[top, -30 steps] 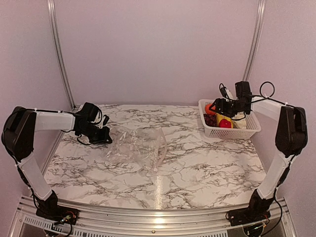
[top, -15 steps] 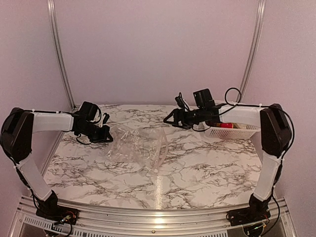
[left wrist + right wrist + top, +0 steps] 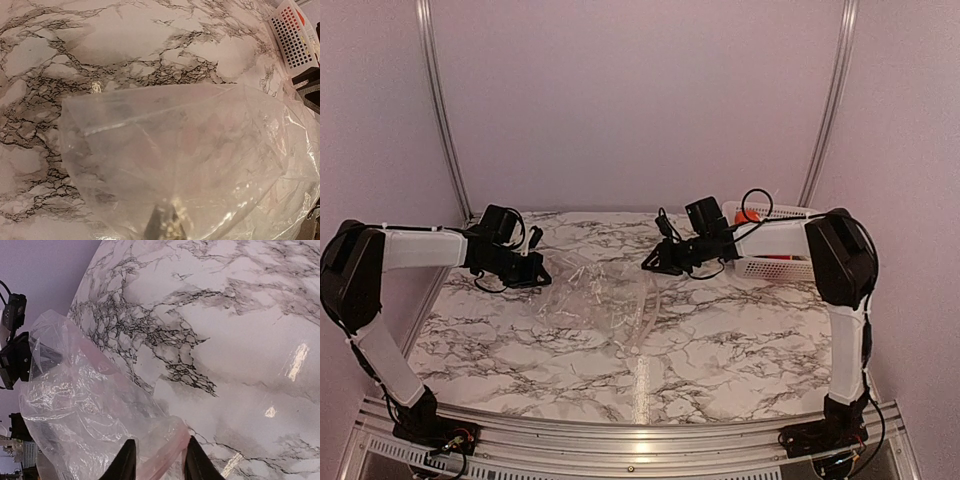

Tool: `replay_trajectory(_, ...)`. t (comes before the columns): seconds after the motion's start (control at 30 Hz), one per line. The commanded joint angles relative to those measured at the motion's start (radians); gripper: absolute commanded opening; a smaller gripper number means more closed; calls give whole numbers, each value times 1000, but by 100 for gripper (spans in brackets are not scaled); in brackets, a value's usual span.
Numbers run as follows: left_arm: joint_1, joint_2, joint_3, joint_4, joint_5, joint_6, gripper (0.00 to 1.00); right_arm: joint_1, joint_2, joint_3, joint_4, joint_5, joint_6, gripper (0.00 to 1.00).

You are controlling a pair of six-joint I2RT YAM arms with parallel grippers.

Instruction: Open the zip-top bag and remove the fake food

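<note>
The zip-top bag (image 3: 595, 295) lies crumpled at mid-table, and no food shows inside it. The fake food (image 3: 747, 216), a glossy orange ball and a red piece among it, sits in the white lattice basket (image 3: 788, 268) at far right, so the emptying looks done or nearly so. The left gripper (image 3: 536, 272) is clamped on the bag's left edge. The right gripper (image 3: 160, 441) stands partly open, its fingers either side of the pinkish zip rim, not clearly pinching. The film is thin, clear, crinkly and shiny on the veined marble table (image 3: 720, 340).
</note>
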Motion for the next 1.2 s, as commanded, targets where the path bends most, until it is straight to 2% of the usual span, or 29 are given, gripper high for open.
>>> replay_trajectory(0.0, 8, -22, -19, 32, 11, -30, 0, -4, 4, 15, 30, -12, -6, 7)
replay_trajectory(0.03, 15, -17, -20, 41, 11, -45, 0, -12, -6, 7, 26, -6, -10, 0)
replay_trajectory(0.2, 79, 10, -28, 79, 21, -125, 0, -101, -96, -75, 5, 87, -42, 0)
replay_trajectory(0.33, 106, 47, -6, 83, 36, -135, 0, -181, -140, -95, -28, 195, -77, 0)
replay_trajectory(0.47, 106, 101, 34, 78, 52, -132, 0, -205, -105, -15, -69, 234, -126, 0)
replay_trajectory(0.57, 106, 140, 78, 87, 72, -145, 0, -204, -41, 81, -92, 188, -139, 0)
replay_trajectory(0.63, 106, 164, 110, 86, 85, -153, 4, -203, 11, 151, -106, 153, -139, 0)
replay_trajectory(0.7, 106, 186, 149, 68, 97, -154, 15, -202, 47, 212, -123, 123, -141, 17)
replay_trajectory(0.77, 106, 203, 191, 34, 108, -152, 33, -202, 61, 260, -147, 117, -148, 40)
replay_trajectory(0.83, 107, 203, 225, -2, 106, -142, 50, -204, 56, 294, -167, 122, -159, 52)
replay_trajectory(0.93, 116, 172, 239, -19, 97, -140, 85, -212, 31, 327, -194, 125, -180, 65)
replay_trajectory(1.0, 131, 141, 249, -23, 103, -142, 97, -217, 8, 335, -211, 123, -194, 73)
replay_trajectory(1.17, 150, 73, 335, -120, 69, -88, 99, -230, -81, 320, -218, 104, -213, 88)
